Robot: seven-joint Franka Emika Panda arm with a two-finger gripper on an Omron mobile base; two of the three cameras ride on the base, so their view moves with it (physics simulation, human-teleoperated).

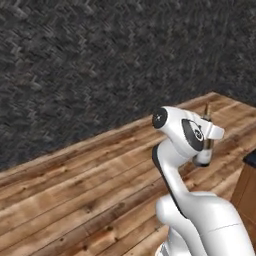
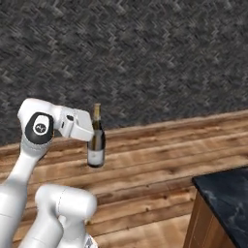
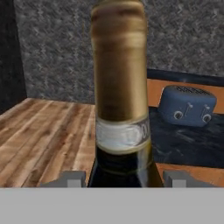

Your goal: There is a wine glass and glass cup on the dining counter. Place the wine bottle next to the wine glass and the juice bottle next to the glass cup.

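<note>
**kitchenbot_fan:** So which step is this? All I get is a big dark herringbone wall point(image 2: 145, 53), plank floor point(image 1: 75, 200), and the arm out in the open.

**panda_watcher:** The carry leg of the wine half, I'd say. Largest thing that matters first: a corner of a counter point(image 2: 225, 193), black marbled top over a wooden front, pokes in at the lower right of the right base view. In the hand view there's more dark top on the right side, with a blue toaster point(image 3: 187, 105) sitting on it.

**kitchenbot_fan:** And the bottle?

**panda_watcher:** The wine bottle point(image 2: 96, 143) is upright in mid-air over the floor, well short of that counter corner. The hand point(image 2: 89, 131) is clenched on it, up around the shoulder; the hand view has the two tips on either side of the dark glass, right below the gold foil neck.

**kitchenbot_fan:** Wine glass? Cup? Juice?

**panda_watcher:** Can't spot any of them from here, so I can't say where on the dining counter it needs to land.

**kitchenbot_fan:** Next move, then?

**panda_watcher:** My guess: bring the base round to the dining counter edge, find the stemmed glass, keep the bottle vertical, lift it over the rim and set it down just beside the glass without knocking it. Juice comes after.
</note>
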